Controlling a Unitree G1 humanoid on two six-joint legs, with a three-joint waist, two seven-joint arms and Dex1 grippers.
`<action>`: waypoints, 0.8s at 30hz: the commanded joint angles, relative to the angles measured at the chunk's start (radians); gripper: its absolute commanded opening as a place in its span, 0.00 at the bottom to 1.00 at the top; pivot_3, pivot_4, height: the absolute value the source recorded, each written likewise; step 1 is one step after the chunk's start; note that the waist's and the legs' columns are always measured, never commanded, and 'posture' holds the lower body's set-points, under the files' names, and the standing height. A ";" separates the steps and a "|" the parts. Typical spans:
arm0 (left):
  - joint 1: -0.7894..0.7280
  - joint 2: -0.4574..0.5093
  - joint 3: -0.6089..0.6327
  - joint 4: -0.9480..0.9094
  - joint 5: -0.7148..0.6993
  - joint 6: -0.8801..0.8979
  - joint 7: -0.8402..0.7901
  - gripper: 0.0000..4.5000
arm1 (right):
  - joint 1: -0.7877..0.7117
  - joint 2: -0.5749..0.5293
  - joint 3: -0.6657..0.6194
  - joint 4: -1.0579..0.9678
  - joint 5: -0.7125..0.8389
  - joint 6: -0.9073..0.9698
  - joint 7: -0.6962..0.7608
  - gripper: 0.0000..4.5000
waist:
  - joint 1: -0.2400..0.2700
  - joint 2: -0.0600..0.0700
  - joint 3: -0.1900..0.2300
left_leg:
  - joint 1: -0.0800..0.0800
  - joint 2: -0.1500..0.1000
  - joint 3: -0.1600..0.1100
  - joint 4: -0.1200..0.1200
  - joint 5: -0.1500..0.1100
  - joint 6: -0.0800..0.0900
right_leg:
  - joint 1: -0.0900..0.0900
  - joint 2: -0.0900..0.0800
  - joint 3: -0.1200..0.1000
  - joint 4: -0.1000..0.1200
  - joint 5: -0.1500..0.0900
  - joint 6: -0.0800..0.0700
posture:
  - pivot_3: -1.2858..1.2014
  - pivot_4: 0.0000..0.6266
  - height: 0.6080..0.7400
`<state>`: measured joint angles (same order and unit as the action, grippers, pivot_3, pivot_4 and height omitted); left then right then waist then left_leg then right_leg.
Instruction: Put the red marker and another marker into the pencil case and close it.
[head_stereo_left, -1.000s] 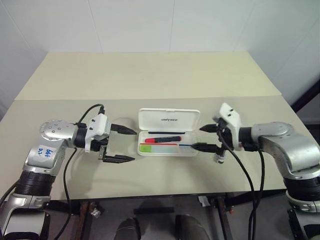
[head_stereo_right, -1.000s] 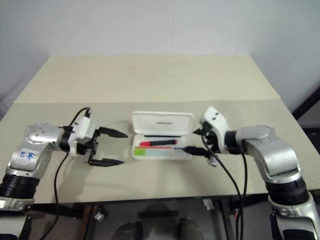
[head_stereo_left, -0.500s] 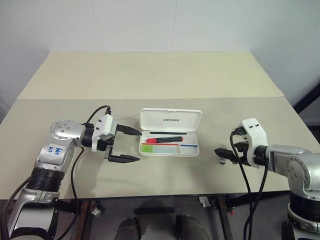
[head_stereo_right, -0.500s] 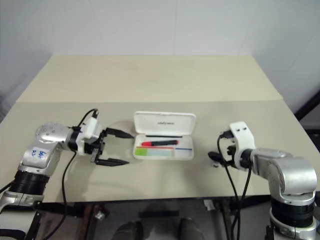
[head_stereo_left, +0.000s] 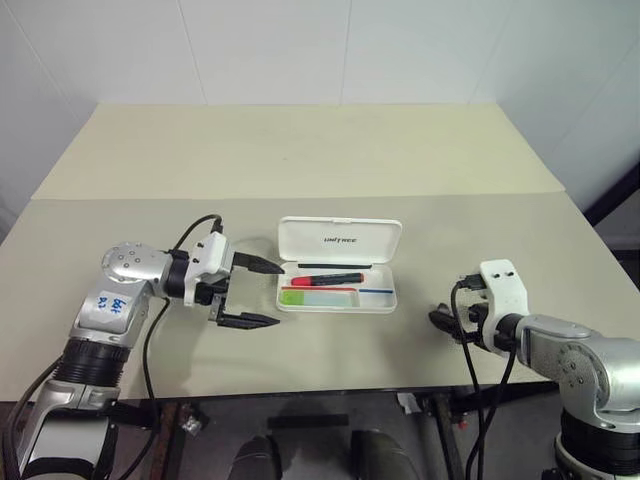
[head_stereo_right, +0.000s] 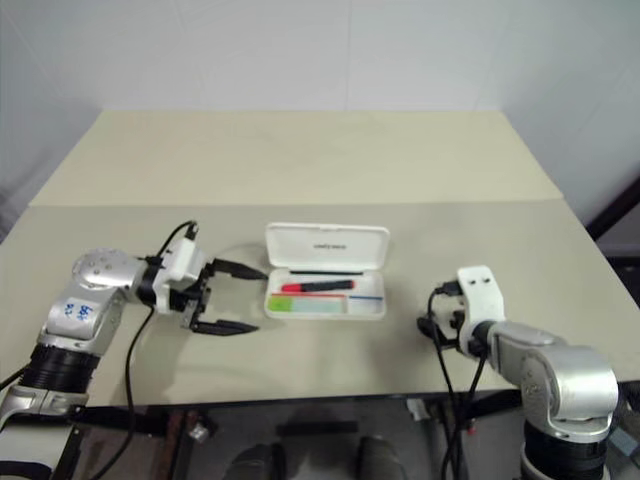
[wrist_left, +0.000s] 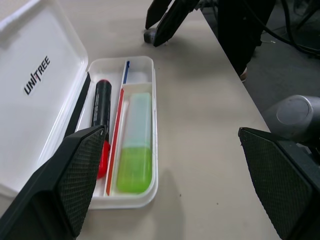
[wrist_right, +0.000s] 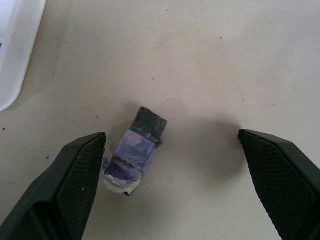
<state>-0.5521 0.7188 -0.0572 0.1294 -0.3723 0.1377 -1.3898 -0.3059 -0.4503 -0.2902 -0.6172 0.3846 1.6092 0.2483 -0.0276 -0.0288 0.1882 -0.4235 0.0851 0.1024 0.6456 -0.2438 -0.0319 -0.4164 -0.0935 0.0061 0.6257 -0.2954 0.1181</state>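
Left wrist view looks past the wide-spread fingers of the left hand (wrist_left: 170, 185) straight onto the pencil case (wrist_left: 131, 197), which lies open on the desk (head_stereo_left: 300, 160) just ahead of it, lid (wrist_left: 35, 100) folded back flat. Only the red marker (wrist_left: 101, 125) already sits inside, in the compartment nearer the lid; a flat light green block lies in the compartment on the far side of the thin divider from it. Neither hand holds anything.

Off on the other side of the case, the right hand (head_stereo_left: 447, 318) hangs low over the desk, well apart from the case, its fingers also spread; between them on the desk lies a small grey-purple stub (wrist_right: 134, 151), untouched.

What remains, by my reading, is putting the grey-purple stub into the case, then closing the lid. The case looks like a light, stiff plastic shell with smooth, likely slippery surfaces, so a push on the lid could slide the whole thing across the desk rather than fold it. The free long edge of the lid, the edge farthest from the tray, seems the best place to catch it, ideally with the tray steadied from the opposite side.
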 joint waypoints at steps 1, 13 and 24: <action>0.001 0.014 0.025 -0.041 -0.012 0.002 0.007 1.00 | 0.005 0.005 0.005 0.006 0.010 0.005 -0.034 1.00 | 0.000 0.000 0.000 | 0.000 0.000 0.000 0.000 0.000 0.000 | 0.000 0.000 0.000 0.000 0.000 0.000 | 0.52 0.24 1.00; 0.011 0.029 0.045 -0.065 -0.016 0.010 0.026 1.00 | -0.012 -0.099 0.095 0.065 0.003 -0.040 -0.013 0.12 | -0.001 -0.002 -0.001 | 0.001 0.000 -0.001 0.000 0.000 0.000 | 0.002 0.000 0.000 -0.002 0.000 -0.001 | 0.52 0.24 1.00; 0.015 0.039 0.059 -0.069 -0.020 0.008 0.038 1.00 | -0.114 -0.432 0.295 0.377 -0.021 -0.833 0.573 0.12 | -0.004 -0.002 -0.001 | 0.001 -0.002 0.001 -0.001 0.001 0.004 | 0.004 -0.001 0.000 -0.008 0.003 0.002 | 0.52 0.24 1.00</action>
<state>-0.5379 0.7418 -0.0316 0.0882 -0.3781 0.1511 -1.3548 -0.3943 -0.8583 -0.0130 -0.2590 0.3600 0.8841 0.7160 -0.0318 -0.0309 0.1870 -0.4228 0.0842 0.1030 0.6441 -0.2435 -0.0289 -0.4132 -0.0938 0.0063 0.6185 -0.2924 0.1210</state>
